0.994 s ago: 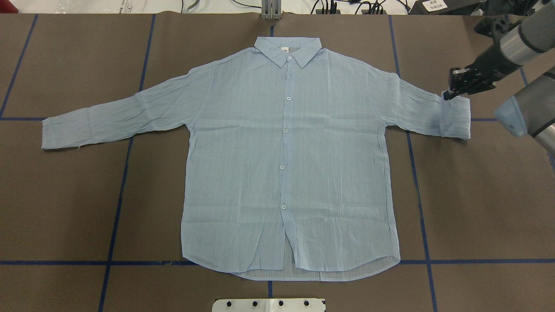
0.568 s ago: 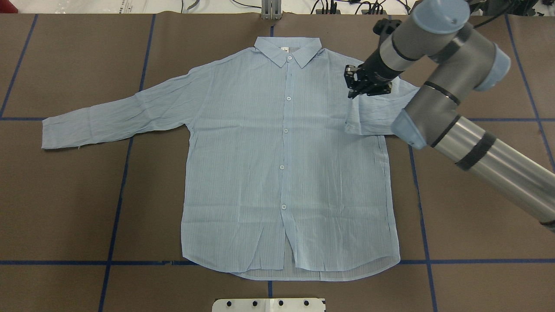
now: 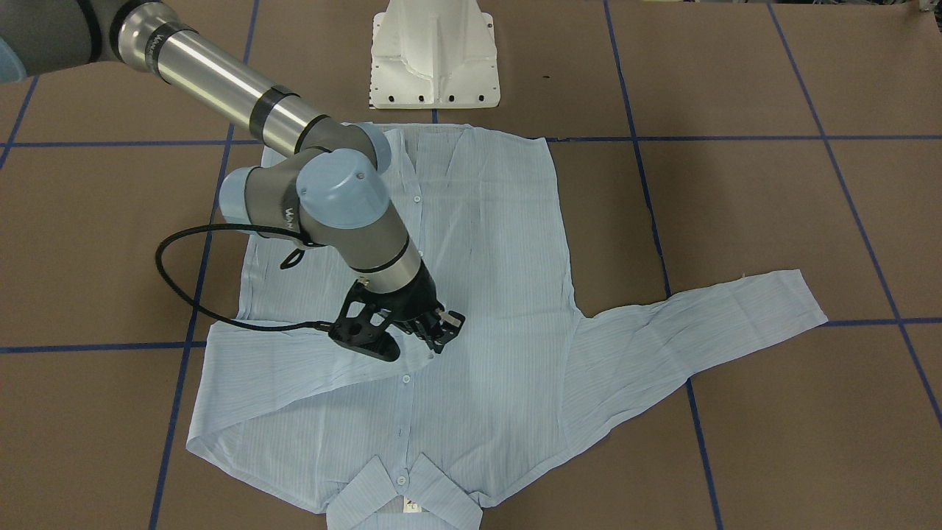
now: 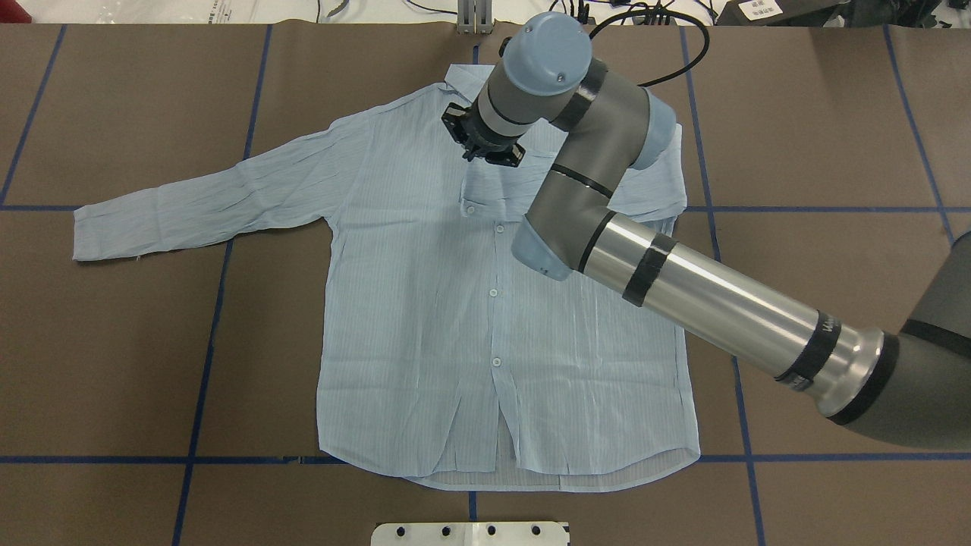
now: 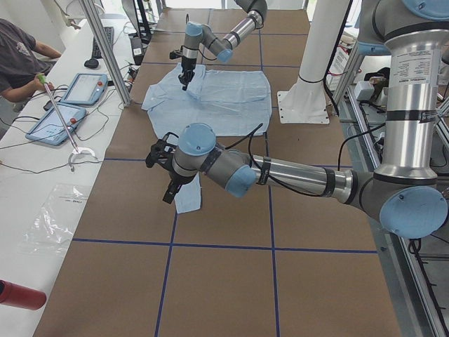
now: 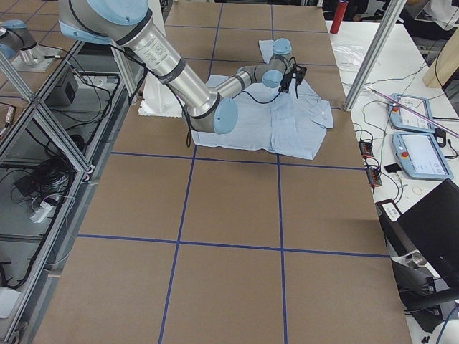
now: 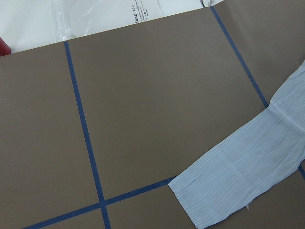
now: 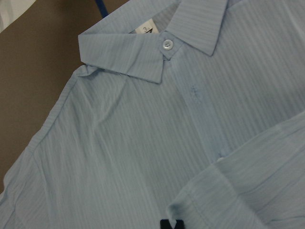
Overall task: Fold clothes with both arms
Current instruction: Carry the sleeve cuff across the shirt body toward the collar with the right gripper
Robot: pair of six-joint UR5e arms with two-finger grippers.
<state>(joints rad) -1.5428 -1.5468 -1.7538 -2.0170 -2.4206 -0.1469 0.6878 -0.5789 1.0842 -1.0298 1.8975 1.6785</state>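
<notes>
Our right arm (image 4: 713,303) crosses the overhead view's lower right as a polished silver tube ringed with black bands. It has dark grey joint housings, round grey-blue caps (image 4: 548,42) dotted with small screws, and faint white lettering. A black cable (image 3: 157,259) loops to its black, open-framed right gripper (image 3: 440,337). Mid-frame in the left-side view, our left arm (image 5: 295,175) looks alike.

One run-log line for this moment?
right gripper: shut on sleeve cuff | cuff over shirt front | left gripper: near other cuff, open

Pale-blue shirt (image 4: 425,326) on brown table (image 4: 114,364)
</notes>
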